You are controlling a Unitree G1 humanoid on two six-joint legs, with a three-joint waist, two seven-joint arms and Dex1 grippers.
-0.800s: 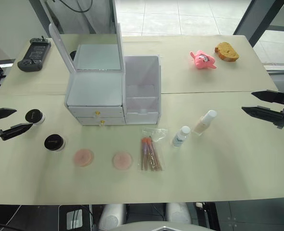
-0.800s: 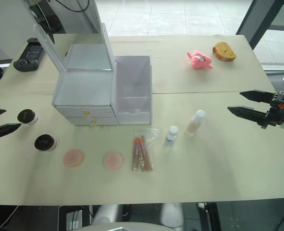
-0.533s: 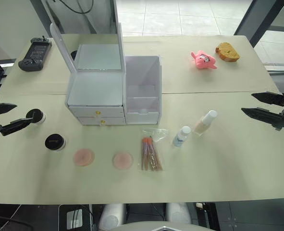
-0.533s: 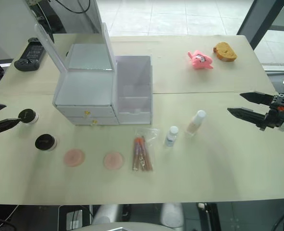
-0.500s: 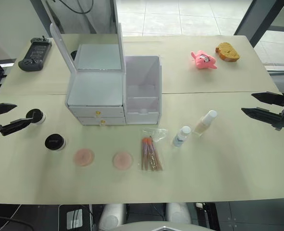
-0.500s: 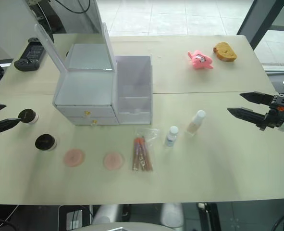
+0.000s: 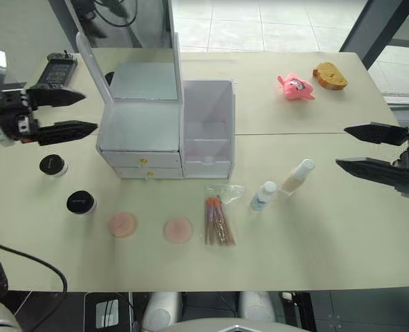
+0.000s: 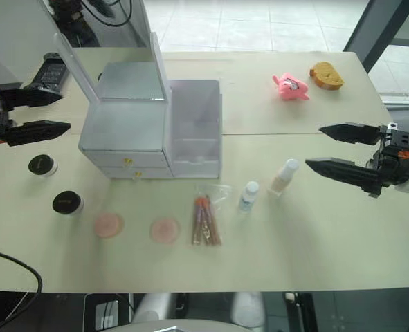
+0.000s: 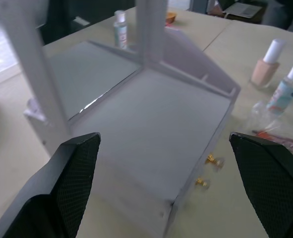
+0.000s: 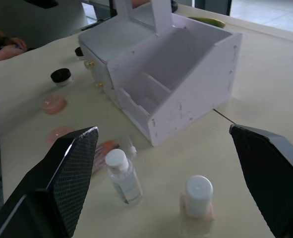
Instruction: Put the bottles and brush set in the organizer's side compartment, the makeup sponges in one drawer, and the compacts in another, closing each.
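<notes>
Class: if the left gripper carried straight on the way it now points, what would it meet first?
Probably the organizer: the open left gripper points at the side of its lid section. Height is unclear, so it might pass just over the top.

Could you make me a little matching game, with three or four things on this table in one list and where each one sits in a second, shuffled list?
Things:
1. brush set
2. pink plush toy
3. compacts
4. cream-beige bottle

Places:
A. far side of the table, beside a brown sponge-like thing
B. left of the organizer, near the left gripper
C. in front of the side compartment
D. nearest the right gripper

Pairs: 1-C, 2-A, 3-B, 4-D
</notes>
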